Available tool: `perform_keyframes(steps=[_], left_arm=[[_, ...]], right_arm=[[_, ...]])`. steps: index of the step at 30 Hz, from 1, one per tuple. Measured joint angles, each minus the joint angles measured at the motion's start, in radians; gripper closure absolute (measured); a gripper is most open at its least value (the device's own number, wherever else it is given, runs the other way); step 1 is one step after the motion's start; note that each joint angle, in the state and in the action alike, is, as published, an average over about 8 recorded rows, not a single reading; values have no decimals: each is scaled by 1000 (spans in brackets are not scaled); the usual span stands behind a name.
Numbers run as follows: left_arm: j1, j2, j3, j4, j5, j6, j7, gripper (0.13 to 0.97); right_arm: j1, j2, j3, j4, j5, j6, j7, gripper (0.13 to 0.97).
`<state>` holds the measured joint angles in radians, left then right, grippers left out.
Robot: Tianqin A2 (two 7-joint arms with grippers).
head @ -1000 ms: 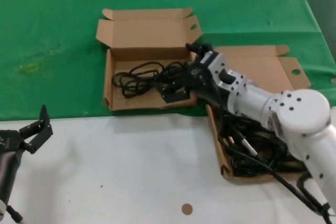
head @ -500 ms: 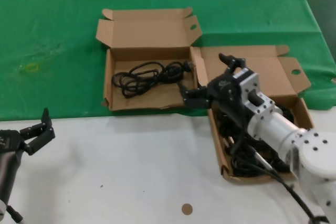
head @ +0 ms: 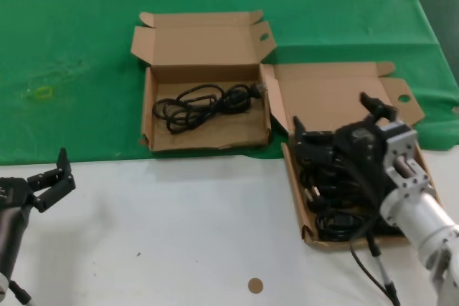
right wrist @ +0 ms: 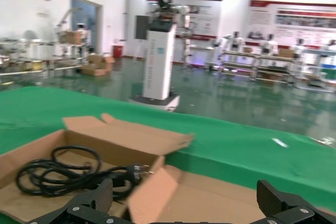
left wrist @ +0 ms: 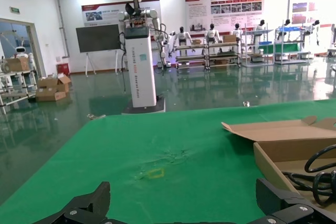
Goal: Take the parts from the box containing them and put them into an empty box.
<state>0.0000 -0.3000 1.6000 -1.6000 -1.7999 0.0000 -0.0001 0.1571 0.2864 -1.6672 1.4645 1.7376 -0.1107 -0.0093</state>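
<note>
Head view: right gripper (head: 337,137) spread wide, empty, over full box (head: 301,206) of cables (head: 337,209). One cable (head: 204,102) lies in left box (head: 208,137). Left gripper (head: 50,177) parked open, empty.
Right wrist view: fingertips (right wrist: 89,203) far apart.
Cables look limp, tangly; grab mid-coil.

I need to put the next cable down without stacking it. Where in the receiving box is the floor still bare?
In the two-eared box, the floor strip along the front wall and right side is bare. The delivered cable fills its rear. The right gripper, open, hangs over the crowded source box.
</note>
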Motion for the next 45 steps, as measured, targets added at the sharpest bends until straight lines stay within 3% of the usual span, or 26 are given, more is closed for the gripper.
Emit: perform_keyframes(steps=[9, 45], left_arm=[[0, 0, 0, 0, 0, 0, 0, 132], [0, 0, 0, 0, 0, 0, 0, 132]], right_arm=[[-109, 9, 47, 94, 43, 77, 7, 129], [-114, 10, 49, 98, 45, 80, 7, 129]])
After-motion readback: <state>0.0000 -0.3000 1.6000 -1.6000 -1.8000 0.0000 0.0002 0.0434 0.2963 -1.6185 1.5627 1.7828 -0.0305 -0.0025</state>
